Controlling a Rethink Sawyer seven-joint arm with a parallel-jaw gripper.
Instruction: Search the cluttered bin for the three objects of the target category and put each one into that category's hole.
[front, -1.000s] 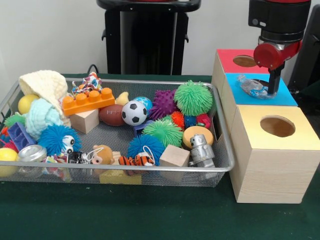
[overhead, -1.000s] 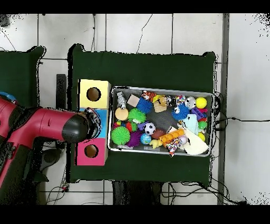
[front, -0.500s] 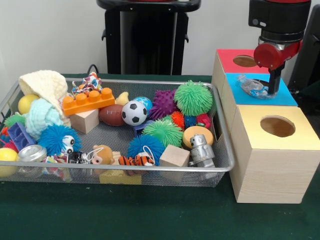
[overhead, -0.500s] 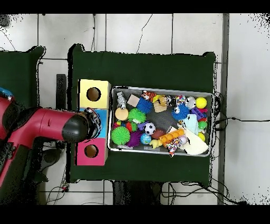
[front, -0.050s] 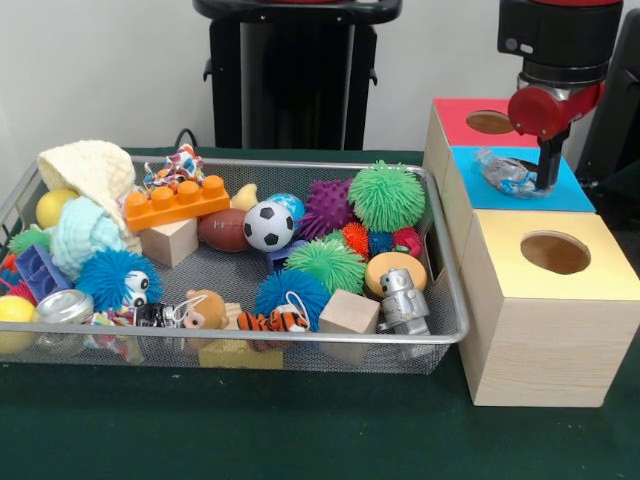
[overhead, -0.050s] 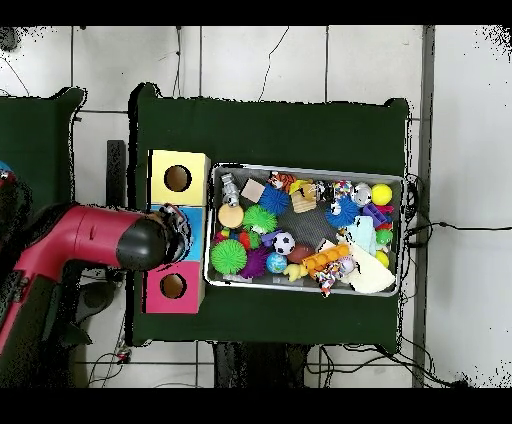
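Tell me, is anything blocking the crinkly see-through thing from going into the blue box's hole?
The gripper's closed fingers block it. The crinkly clear object lies on top of the blue box, right beside the gripper. The blue box's hole itself can only partly be seen; the object and gripper cover the rest.

We see a red-topped box (front, -0.050s: 470, 122), a blue-topped box (front, -0.050s: 520, 190) and a yellow-topped box (front, -0.050s: 550, 255) with pale wood sides. In the silver mesh bin (front, -0.050s: 445, 300) lie a black-and-white football (front, -0.050s: 268, 225), an orange brick (front, -0.050s: 177, 202), green (front, -0.050s: 386, 196) and purple (front, -0.050s: 328, 207) spiky balls.
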